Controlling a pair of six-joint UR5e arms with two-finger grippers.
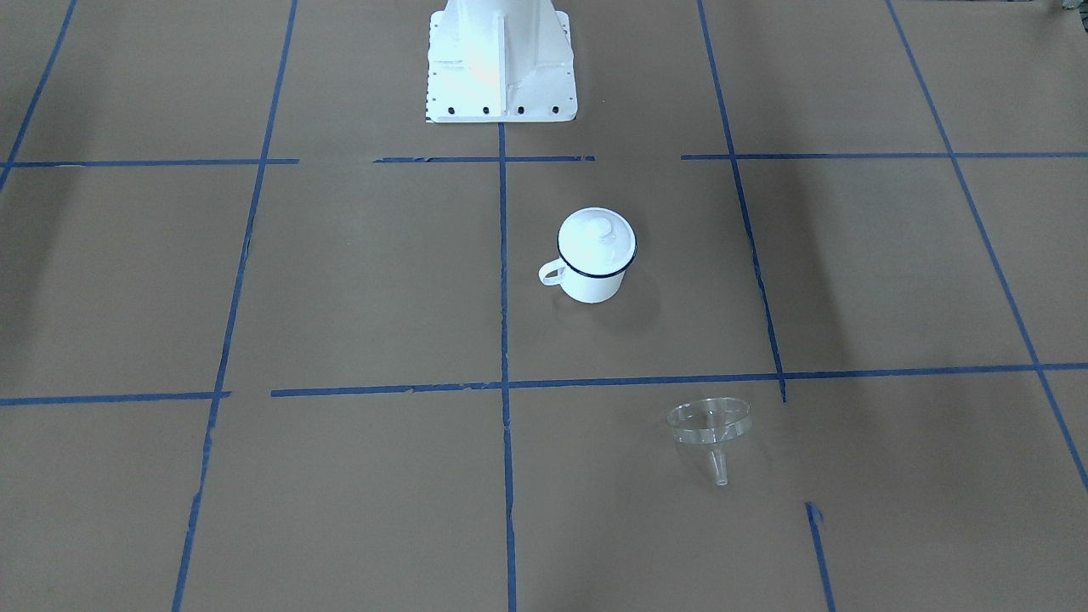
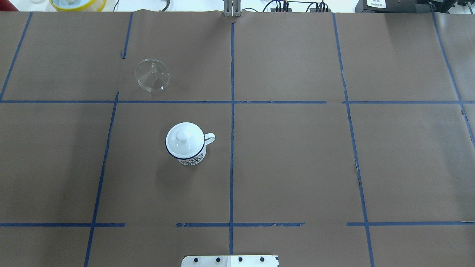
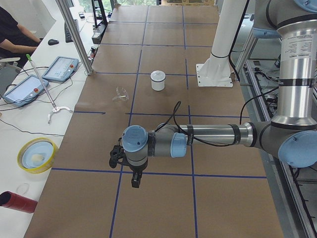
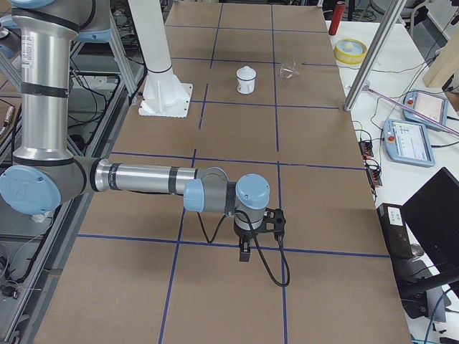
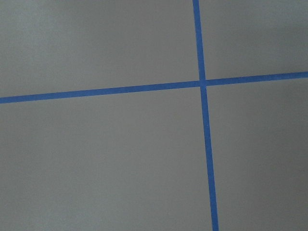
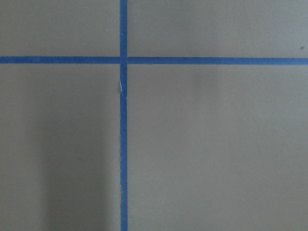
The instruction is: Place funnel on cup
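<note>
The cup (image 1: 595,279) is a white enamel mug with a dark blue rim. It stands upright near the table's middle, with a white domed lid (image 1: 597,238) on top. It also shows in the overhead view (image 2: 190,158). The clear funnel (image 1: 710,425) lies tilted on the table beyond the cup, spout pointing away from the robot, and also shows overhead (image 2: 152,75). The left gripper (image 3: 134,179) hangs over the table's left end and the right gripper (image 4: 245,252) over its right end, both far from the cup. I cannot tell whether either is open or shut.
The white robot base (image 1: 501,64) stands at the table's near edge. Blue tape lines grid the brown paper. A yellow bowl (image 3: 35,154), a red can (image 3: 17,202), tablets (image 3: 25,89) and a metal post (image 3: 74,34) sit along the operators' side.
</note>
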